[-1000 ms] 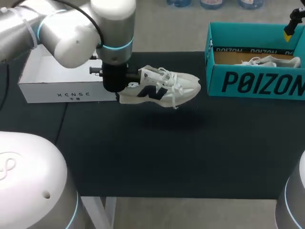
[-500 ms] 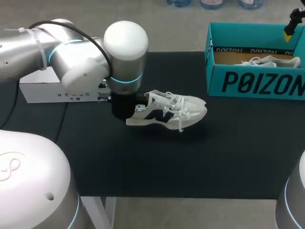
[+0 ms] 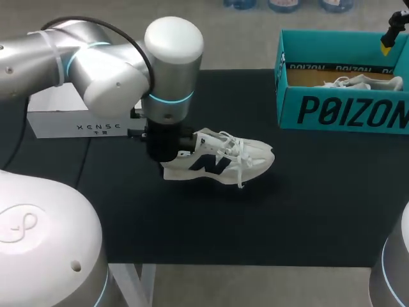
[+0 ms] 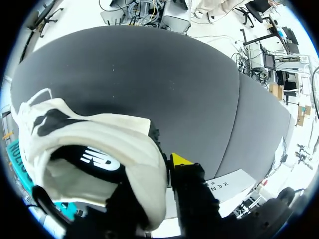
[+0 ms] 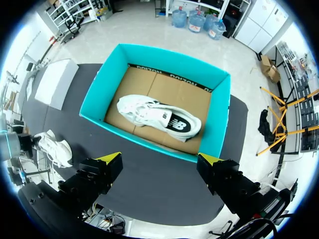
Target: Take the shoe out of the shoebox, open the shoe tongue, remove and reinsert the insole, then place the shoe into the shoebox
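The shoe, a white trainer with a dark mark on its side, is being held at the heel by my left gripper. I am seeing the gripper clamping the heel collar. One yellow-tipped finger is pressing on the outside, and the other is reaching down inside the opening. The toe is pointing away from the gripper, and the laces are lying loose over the tongue. The shoe is sitting low over the black table. I cannot tell whether its sole is touching the surface.

Behind my left arm, on the side away from the toe, a plain white box is resting on the table.

Well beyond the toe, a teal shoebox is standing open. A second white shoe is sitting upright on the cardboard floor inside.

My right gripper is hovering high above that shoebox. Its two fingers are spread wide and are holding nothing. The shoebox is lying ahead of them and below, and the shoe I am holding is off beside one fingertip.
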Motion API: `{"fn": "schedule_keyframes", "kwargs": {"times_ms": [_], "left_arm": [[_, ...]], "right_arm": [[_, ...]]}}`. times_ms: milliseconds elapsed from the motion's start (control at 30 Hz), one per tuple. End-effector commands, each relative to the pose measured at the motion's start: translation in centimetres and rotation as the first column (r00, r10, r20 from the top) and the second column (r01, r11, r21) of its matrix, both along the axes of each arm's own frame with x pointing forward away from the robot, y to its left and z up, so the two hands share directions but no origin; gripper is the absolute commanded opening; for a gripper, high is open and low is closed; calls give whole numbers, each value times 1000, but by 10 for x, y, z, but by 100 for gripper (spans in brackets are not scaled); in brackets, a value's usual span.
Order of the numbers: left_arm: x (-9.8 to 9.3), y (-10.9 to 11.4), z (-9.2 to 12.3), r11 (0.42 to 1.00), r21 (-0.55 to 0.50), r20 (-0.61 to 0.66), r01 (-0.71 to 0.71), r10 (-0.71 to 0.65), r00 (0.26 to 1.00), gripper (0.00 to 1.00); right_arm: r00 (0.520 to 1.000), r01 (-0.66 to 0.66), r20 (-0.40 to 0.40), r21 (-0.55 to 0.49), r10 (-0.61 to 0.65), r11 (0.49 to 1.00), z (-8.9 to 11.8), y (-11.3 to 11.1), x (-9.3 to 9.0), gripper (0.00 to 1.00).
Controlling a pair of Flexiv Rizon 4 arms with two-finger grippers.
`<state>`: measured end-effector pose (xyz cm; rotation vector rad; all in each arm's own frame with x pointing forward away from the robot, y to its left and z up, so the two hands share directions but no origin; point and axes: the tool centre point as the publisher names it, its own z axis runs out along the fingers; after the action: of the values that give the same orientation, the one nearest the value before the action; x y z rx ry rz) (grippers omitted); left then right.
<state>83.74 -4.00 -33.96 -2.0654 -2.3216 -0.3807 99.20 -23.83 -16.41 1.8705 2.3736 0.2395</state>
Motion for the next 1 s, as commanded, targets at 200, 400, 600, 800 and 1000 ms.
{"fn": "schedule_keyframes", "kwargs": {"times_ms": [200, 400, 600, 800, 1000], "left_arm": [[0, -5, -30, 999, 48, -25, -20, 21, 999, 0], [-3, -9, -41, 996, 73, -38, -50, 53, 998, 0], [-4, -8, -47, 996, 42, -49, -73, 75, 996, 22], [-1, -9, -36, 999, -17, -35, -48, 47, 998, 100], [3, -9, -3, 997, -55, 3, -57, 58, 998, 100]], "right_arm": [[1000, -1, 2, 1, 1, 1000, -1, 0, -1, 100], [1000, -1, 2, 1, 1, 1000, -1, 0, -1, 100], [1000, -1, 2, 1, 1, 1000, -1, 0, -1, 100], [1000, -1, 2, 1, 1, 1000, -1, 0, -1, 100], [1000, -1, 2, 1, 1, 1000, -1, 0, -1, 100]]}}
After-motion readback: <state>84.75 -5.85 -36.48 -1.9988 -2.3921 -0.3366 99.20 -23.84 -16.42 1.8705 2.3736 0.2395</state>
